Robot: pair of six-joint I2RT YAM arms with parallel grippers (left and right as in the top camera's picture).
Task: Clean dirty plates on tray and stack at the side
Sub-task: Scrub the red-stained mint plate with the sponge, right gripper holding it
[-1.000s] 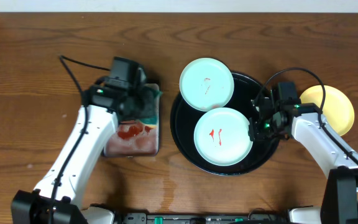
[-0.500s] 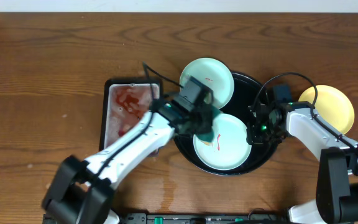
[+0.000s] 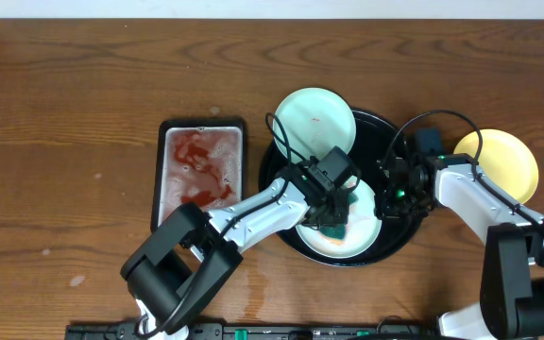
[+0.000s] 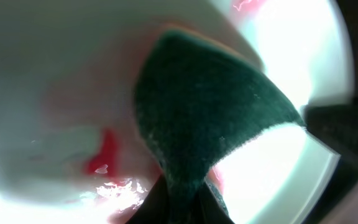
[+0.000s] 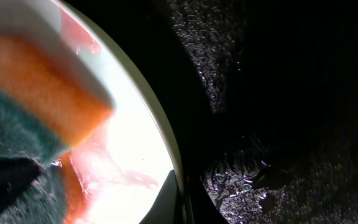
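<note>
White plate [image 3: 365, 225] lies in black tray [image 3: 378, 142], near side. Versus half second ago: left jaws, clamped on green sponge [image 4: 210, 112], now further right, pressing plate middle; red streaks smeared pink. Right jaws unmoved at plate's right rim, closed. Yellow plate [image 3: 503, 161] on tabletop [image 3: 64, 142] beside tray.

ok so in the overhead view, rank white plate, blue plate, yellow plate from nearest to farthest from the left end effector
1. white plate, directly under the left end effector and its sponge, front of the tray
2. pale blue plate, at the tray's back edge
3. pale yellow plate, off the tray, far right
</note>
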